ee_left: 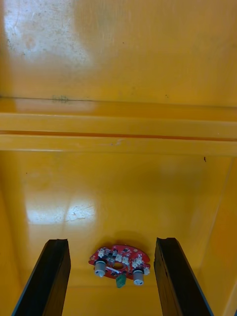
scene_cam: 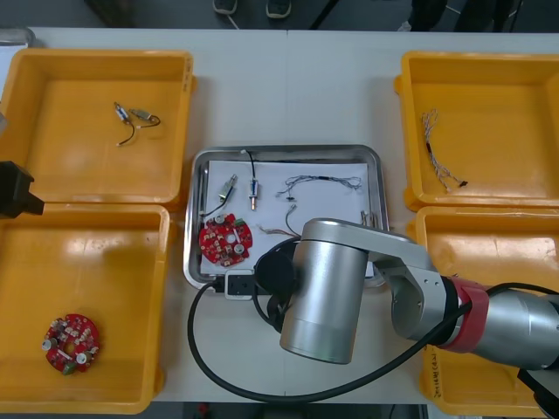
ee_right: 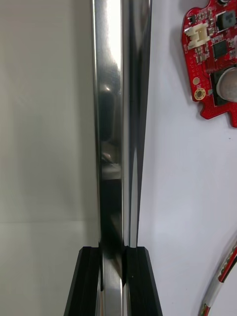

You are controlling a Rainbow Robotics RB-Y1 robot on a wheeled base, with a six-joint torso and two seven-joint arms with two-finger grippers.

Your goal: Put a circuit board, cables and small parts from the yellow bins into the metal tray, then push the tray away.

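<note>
Right gripper (ee_right: 114, 254) is clenched on the near rim of the metal tray (ee_right: 111, 123), which holds a round red circuit board (ee_right: 215, 59), cables (scene_cam: 319, 182) and small metal parts (scene_cam: 253, 190). The hold looks thin: a skewed push could slip off the rim, tilt the tray or swing it into the yellow bins (scene_cam: 498, 96) beside it. Left gripper (ee_left: 112, 242) hangs released, left of the tray.

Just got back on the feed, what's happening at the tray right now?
The right gripper has its jaws shut on the near rim of the tray, which holds a board, cables and small metal parts; pushing it away looks like what's left. The left gripper hangs, jaws open, above the left bins, behind another board in the near one.
</note>
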